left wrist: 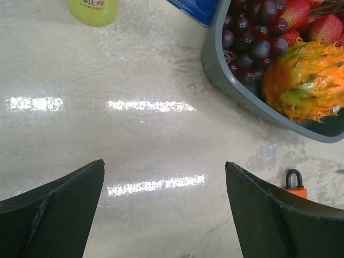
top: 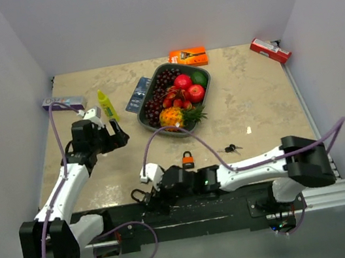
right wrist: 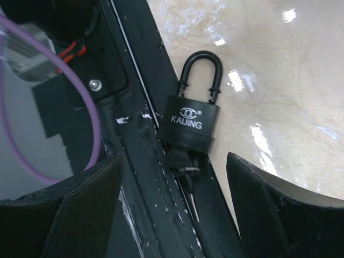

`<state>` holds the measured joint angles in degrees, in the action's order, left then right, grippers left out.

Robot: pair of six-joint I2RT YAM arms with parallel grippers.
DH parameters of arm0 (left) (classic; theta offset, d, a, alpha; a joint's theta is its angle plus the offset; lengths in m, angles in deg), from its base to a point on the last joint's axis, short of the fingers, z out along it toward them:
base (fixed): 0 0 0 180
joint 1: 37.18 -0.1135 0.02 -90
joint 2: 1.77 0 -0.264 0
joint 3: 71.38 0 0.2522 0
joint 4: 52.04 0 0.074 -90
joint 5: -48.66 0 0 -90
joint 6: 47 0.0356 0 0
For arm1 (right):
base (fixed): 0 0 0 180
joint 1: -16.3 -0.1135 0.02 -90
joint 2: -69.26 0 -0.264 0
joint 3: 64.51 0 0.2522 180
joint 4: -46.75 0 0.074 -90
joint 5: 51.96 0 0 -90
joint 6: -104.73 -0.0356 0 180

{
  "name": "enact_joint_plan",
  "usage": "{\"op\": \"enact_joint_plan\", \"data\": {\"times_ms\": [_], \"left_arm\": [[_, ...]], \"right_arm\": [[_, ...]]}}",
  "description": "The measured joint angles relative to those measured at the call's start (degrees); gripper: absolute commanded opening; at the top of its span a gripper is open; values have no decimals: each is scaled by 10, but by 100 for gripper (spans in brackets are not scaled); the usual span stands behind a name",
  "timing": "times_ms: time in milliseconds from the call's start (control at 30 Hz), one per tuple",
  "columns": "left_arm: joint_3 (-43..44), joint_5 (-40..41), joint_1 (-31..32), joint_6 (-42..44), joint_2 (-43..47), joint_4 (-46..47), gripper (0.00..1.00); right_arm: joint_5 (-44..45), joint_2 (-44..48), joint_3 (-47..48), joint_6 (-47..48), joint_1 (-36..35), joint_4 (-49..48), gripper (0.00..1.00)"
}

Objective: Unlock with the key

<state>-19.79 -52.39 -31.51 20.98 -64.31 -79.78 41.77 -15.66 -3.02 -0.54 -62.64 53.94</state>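
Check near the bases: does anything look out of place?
The black padlock lies askew at the near edge of the table, partly on the black base rail, apparently with a key in it. The open right gripper hovers over it.

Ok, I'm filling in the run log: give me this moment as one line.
left gripper: open, nothing held | right gripper: open over black padlock | key: in its base | orange padlock: apart, mid-table

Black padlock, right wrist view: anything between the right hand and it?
Nothing visible. The black padlock lies uncovered straight ahead of the open right hand, partly on the black base rail at the edge of the table. A purple cable runs off to one side, clear of it.
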Motion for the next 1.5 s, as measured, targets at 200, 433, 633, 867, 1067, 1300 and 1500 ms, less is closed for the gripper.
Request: {"op": "enact_joint_plan", "data": {"times_ms": [200, 433, 633, 867, 1067, 1300, 1500], "left_arm": [[0, -3, -1, 9, 10, 0, 99], [0, -7, -1, 19, 39, 2, 99], [0, -15, -1, 22, 46, 2, 99], [0, -27, -1, 27, 55, 2, 99], [0, -36, -1, 32, 71, 2, 98], [0, -48, -1, 32, 78, 2, 98], [0, -56, -1, 32, 80, 7, 97]], "right_arm": [[92, -124, 87, 12, -54, 32, 84], [163, -191, 152, 7, -55, 73, 84], [182, -242, 191, 3, -57, 104, 83], [196, -283, 230, -2, -59, 144, 78], [227, -329, 284, -8, -63, 182, 76], [260, -343, 305, -12, -74, 222, 78], [281, -352, 323, -19, -81, 245, 53]]}}
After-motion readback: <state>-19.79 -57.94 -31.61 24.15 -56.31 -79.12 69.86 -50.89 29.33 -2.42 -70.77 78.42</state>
